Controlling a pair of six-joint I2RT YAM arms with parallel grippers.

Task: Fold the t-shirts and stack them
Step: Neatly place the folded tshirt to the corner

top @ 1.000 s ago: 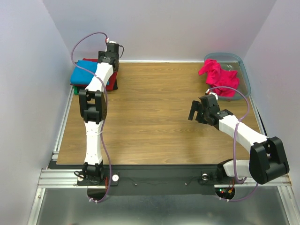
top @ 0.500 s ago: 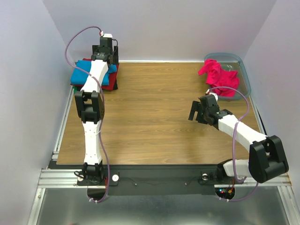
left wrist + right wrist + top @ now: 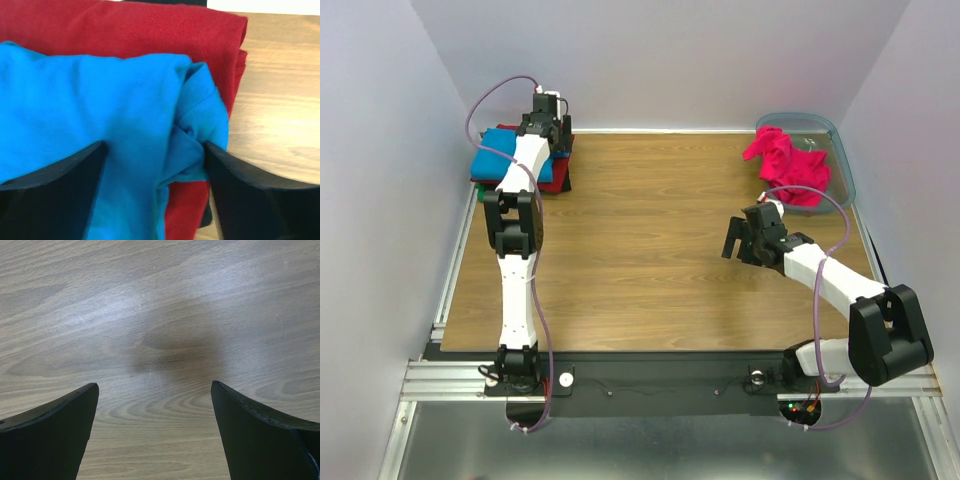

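Note:
A folded bright blue t-shirt (image 3: 95,105) lies on top of a stack at the table's far left corner (image 3: 490,160). Under it shows a folded dark red t-shirt (image 3: 150,30), with a dark edge lower still. My left gripper (image 3: 155,145) hangs just above this stack (image 3: 550,145), open. Its jaws stand wide on either side of the blue shirt's bunched right edge. A crumpled magenta-pink t-shirt (image 3: 785,160) lies in the bin at the far right. My right gripper (image 3: 735,240) hovers open over bare wood (image 3: 155,385), with nothing between its fingers.
The translucent blue-grey plastic bin (image 3: 842,160) stands at the far right corner against the wall. White walls close in the table on the left, back and right. The wooden tabletop (image 3: 640,230) stretches between the two arms.
My left gripper has opened wider over the stack, and has come down a little. The blue t-shirt stays on the stack. The right arm has hardly moved.

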